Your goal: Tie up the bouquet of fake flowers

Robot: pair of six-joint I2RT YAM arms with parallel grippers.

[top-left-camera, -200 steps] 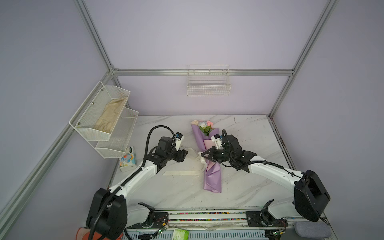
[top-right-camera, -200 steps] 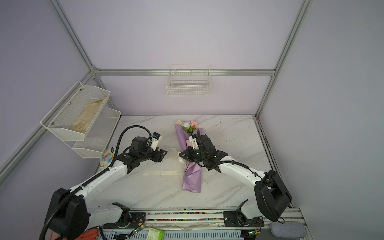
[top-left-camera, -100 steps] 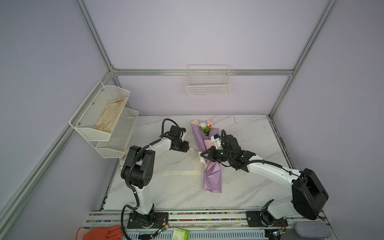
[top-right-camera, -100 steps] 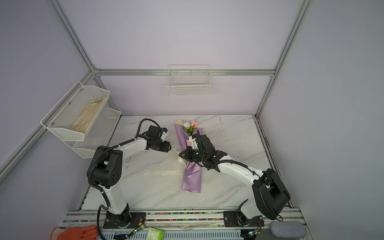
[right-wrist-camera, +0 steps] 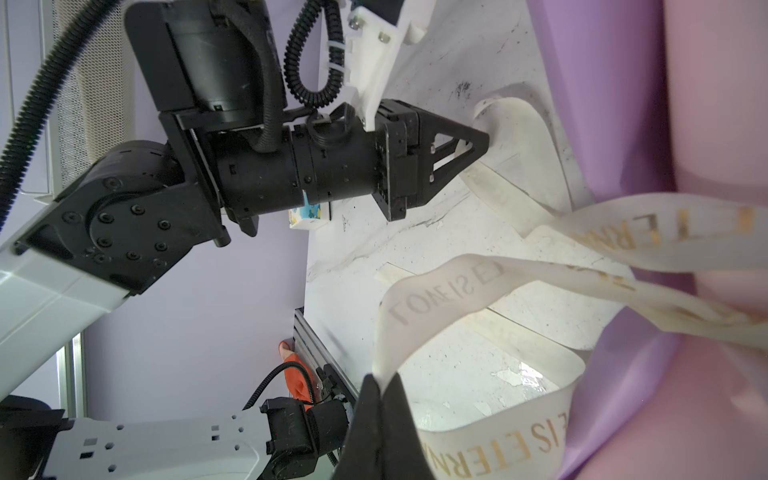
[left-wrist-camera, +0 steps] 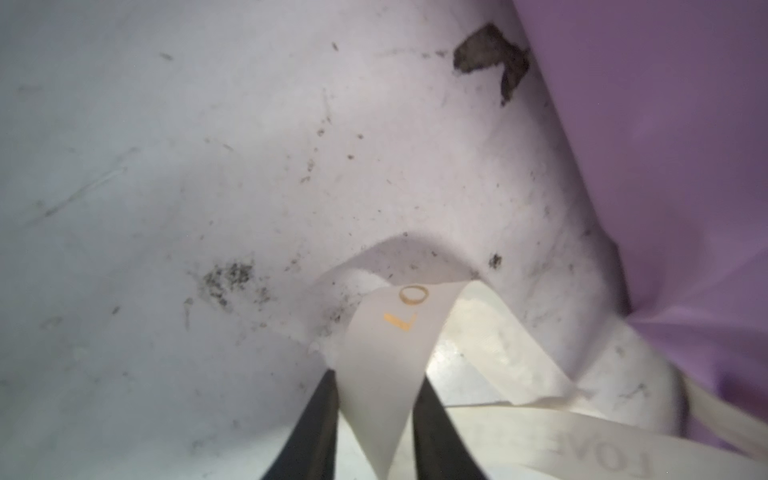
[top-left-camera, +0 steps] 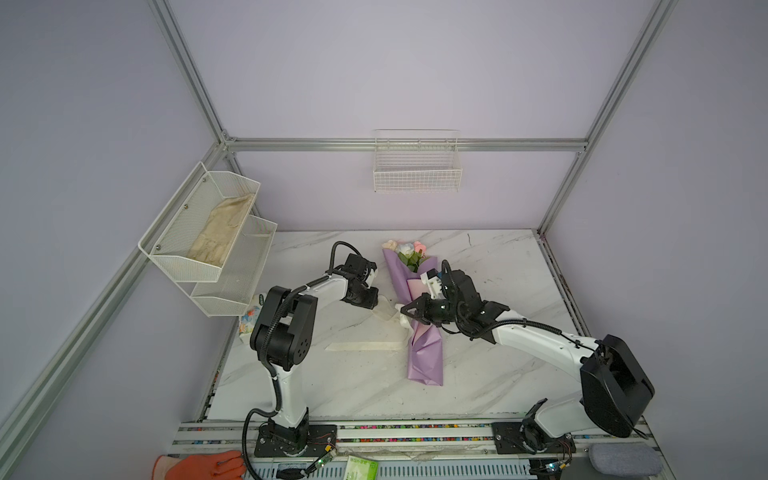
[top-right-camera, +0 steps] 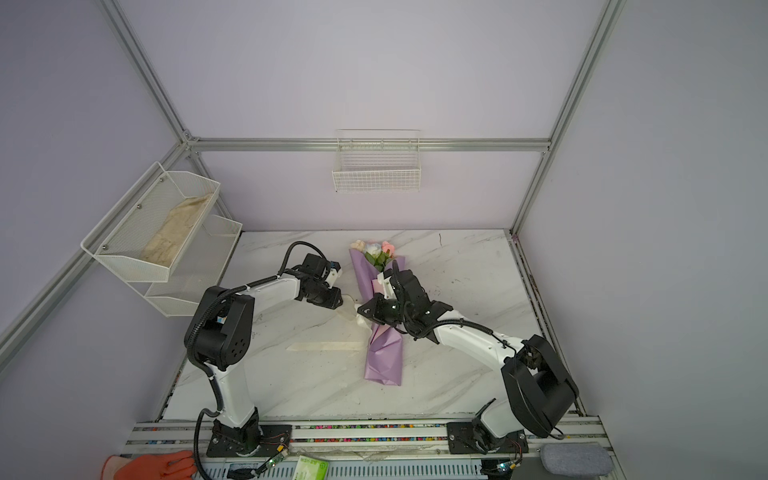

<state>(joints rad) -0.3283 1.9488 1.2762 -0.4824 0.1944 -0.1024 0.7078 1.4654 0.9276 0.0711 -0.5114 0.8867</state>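
The bouquet of fake flowers, roses sheathed in lilac paper, lies in both top views at the middle of the white marble table, heads toward its far edge. It looks light and crushable, so I'd hold its waist only.

Left wrist: my left gripper is closing on the limp cream printed ribbon.

Right wrist: my right gripper pinches another loop tight, and the slack coils could snag.

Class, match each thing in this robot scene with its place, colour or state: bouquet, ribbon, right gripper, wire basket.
1 bouquet of fake flowers
2 ribbon
3 right gripper
4 wire basket

a hangs on the back wall
b shut on the ribbon
c wrapped in lilac paper
d cream with gold letters

Pairs: 1-c, 2-d, 3-b, 4-a
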